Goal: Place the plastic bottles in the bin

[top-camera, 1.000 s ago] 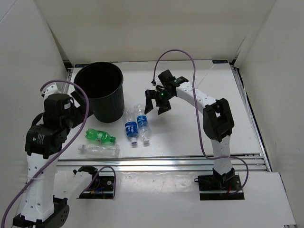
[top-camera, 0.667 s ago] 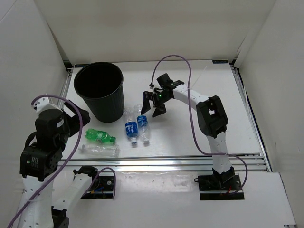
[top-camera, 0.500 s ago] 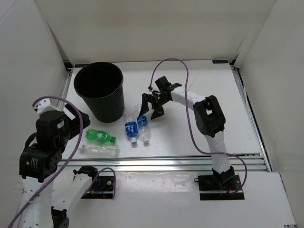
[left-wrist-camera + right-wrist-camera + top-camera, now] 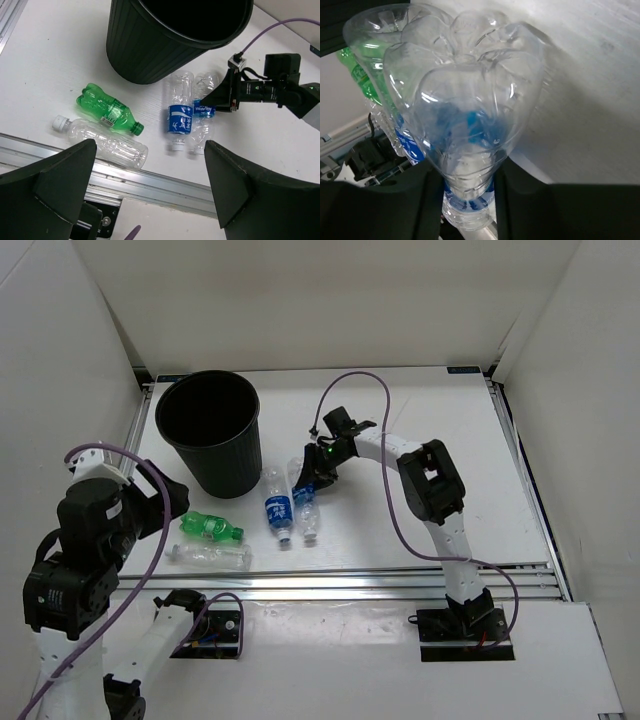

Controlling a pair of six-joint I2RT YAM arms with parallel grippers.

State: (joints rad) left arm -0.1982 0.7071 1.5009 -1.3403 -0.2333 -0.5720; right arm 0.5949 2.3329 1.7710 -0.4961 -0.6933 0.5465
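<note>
The black bin [image 4: 225, 465] stands at the back left. Two blue-labelled plastic bottles lie side by side right of it. My right gripper [image 4: 312, 478] is shut on the middle of the right one [image 4: 304, 504]; in the right wrist view that bottle [image 4: 465, 115] sits pinched between the fingers [image 4: 520, 200]. The left blue-labelled bottle [image 4: 277, 508] lies free beside it. A green bottle [image 4: 210, 527] and a clear unlabelled bottle [image 4: 210, 556] lie near the front rail. My left gripper [image 4: 150, 185] hangs open high above the rail, holding nothing.
An aluminium rail [image 4: 350, 580] runs along the table's front edge. White walls close in the left, back and right sides. The right arm's purple cable [image 4: 345, 380] loops over the table's middle. The bin [image 4: 145, 55] stands close to the lying bottles.
My right gripper has moved down and left onto the right blue-labelled bottle and shut on its middle. The left arm has shifted slightly, its gripper still open.
</note>
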